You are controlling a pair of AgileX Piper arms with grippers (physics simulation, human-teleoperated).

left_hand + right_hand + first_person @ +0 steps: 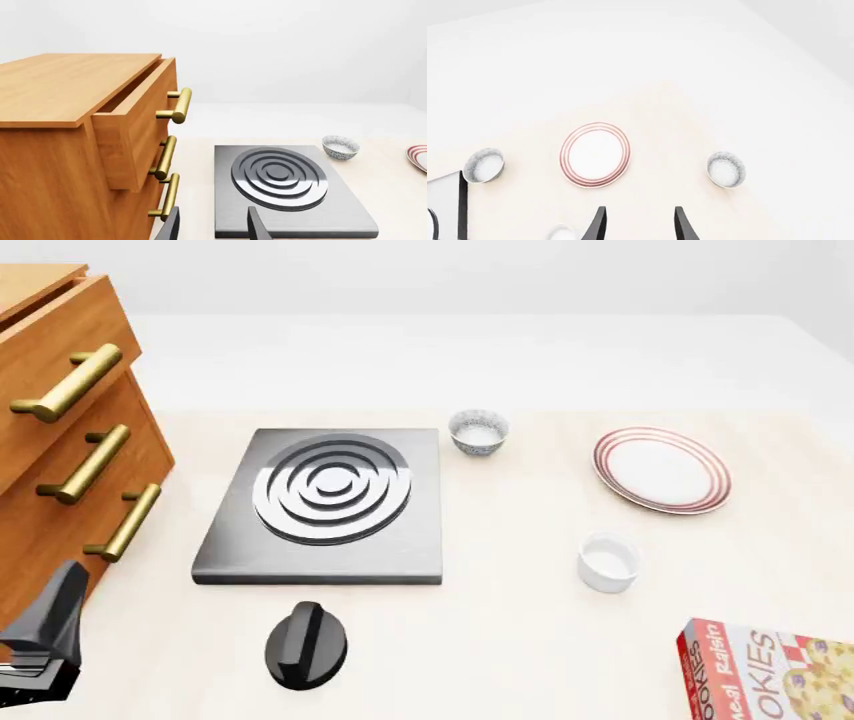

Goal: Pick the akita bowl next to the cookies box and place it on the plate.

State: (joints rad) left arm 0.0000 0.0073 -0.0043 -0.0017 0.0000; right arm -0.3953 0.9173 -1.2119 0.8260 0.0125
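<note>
Hovering parted and empty, left gripper (pixel 213 227) and right gripper (pixel 639 226) await the pick (the akita bowl (pixel 726 169) right of the plate (pixel 594 154) seems the target).

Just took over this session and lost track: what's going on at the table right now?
Nothing is picked up yet. The left claw and right claw are both open and empty. The right claw faces the bare plate, with one akita bowl on one side of it and a twin bowl by the hob on the other. The cookies box lies at the near right.
</note>
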